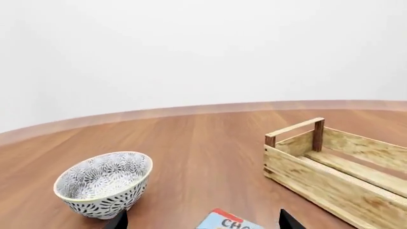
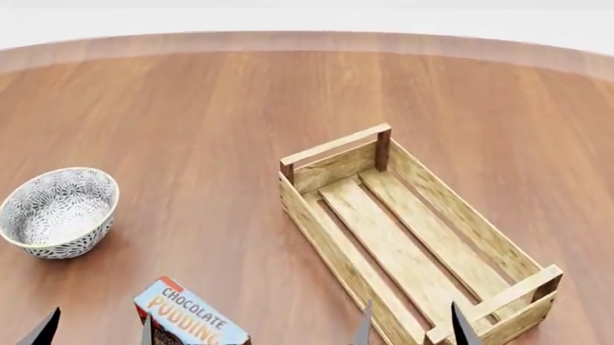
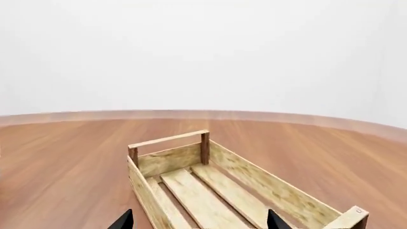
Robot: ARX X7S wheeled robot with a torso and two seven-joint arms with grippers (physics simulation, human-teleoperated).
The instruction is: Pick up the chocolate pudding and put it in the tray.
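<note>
The chocolate pudding (image 2: 187,316), a small carton with a light-blue top and white lettering, lies flat on the wooden table near its front edge. The tray (image 2: 321,223), a long light-wood slatted crate with bar handles, stands to its right and is empty. My left gripper (image 2: 96,333) is open just left of the carton. In the left wrist view one corner of the chocolate pudding (image 1: 229,222) shows between the spread fingertips of the left gripper (image 1: 203,224), untouched. My right gripper (image 2: 413,333) is open over the tray's near end. The right wrist view shows the right gripper (image 3: 200,224) above the tray (image 3: 143,186).
A round grey-white patterned bowl (image 2: 57,212) stands left of the carton, close to the left gripper; it also appears as the bowl (image 1: 104,183) in the left wrist view. The round table's far edge (image 2: 307,39) curves across the back.
</note>
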